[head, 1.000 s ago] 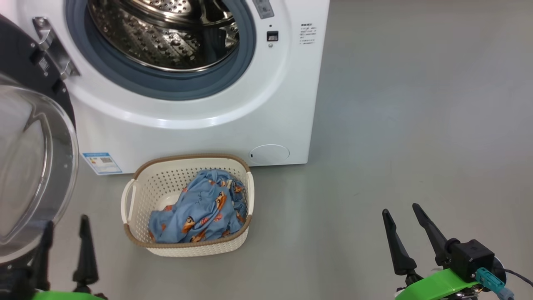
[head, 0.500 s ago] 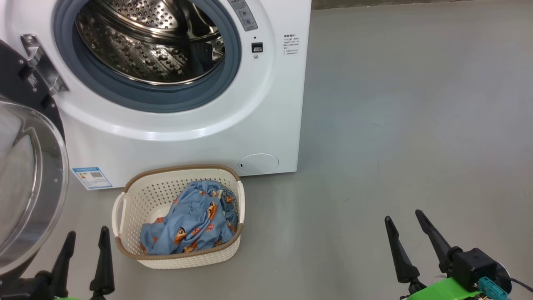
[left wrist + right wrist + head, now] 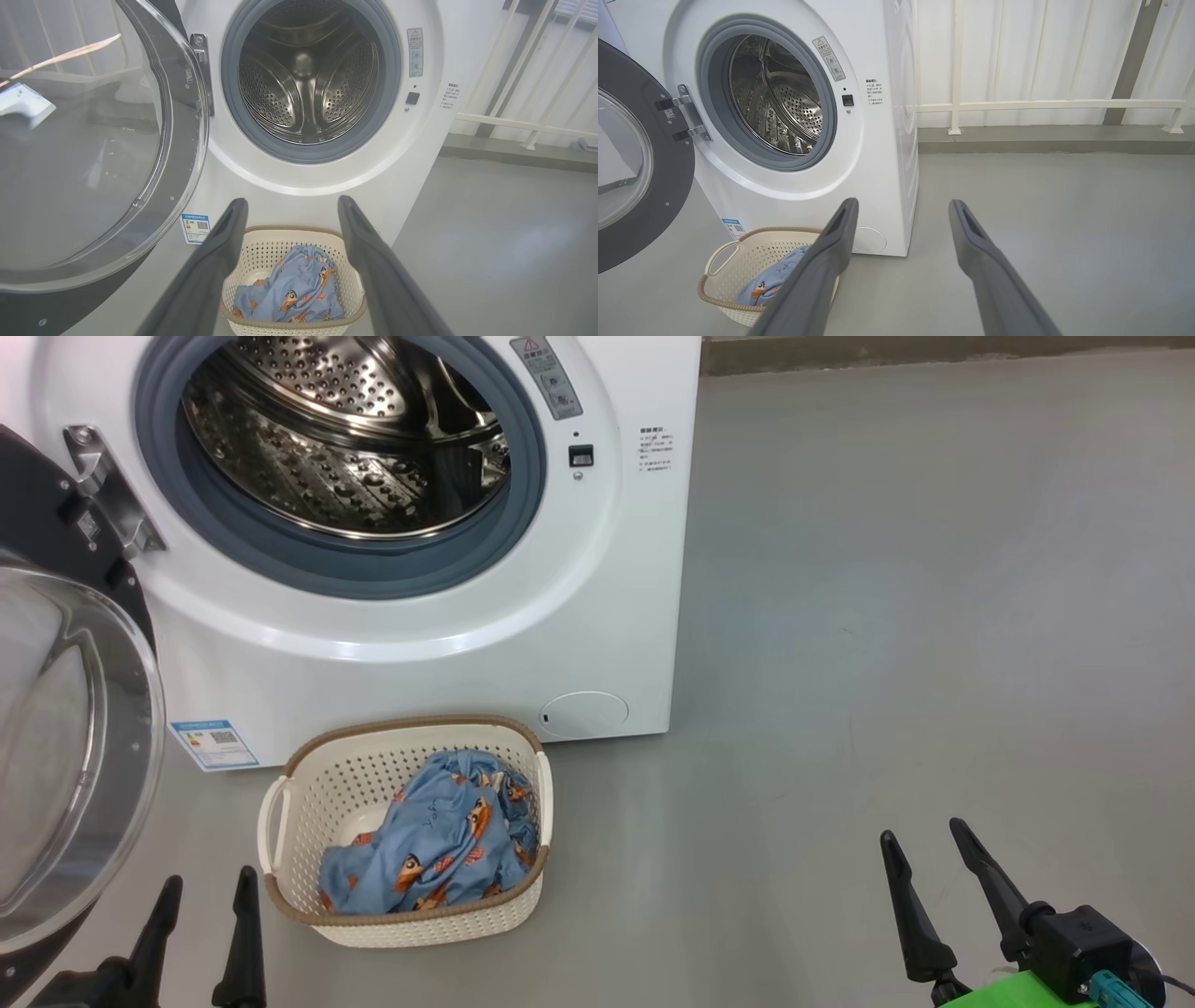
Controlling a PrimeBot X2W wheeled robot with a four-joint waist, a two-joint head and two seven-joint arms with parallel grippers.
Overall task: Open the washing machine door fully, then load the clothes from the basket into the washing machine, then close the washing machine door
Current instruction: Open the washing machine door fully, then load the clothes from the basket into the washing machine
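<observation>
With your left gripper (image 3: 210, 879) and right gripper (image 3: 921, 831) both showing fingers apart, lower the left into the basket (image 3: 401, 723) and pinch deep into the clothes (image 3: 434, 849)

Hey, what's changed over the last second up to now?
The left gripper has drawn clear of the washing machine door, toward the basket; a second ago one of its fingers showed through the door's glass. The head camera shifted too, so the whole scene slid. Unchanged: door open, the clothes in the basket, the right gripper open, both empty.
</observation>
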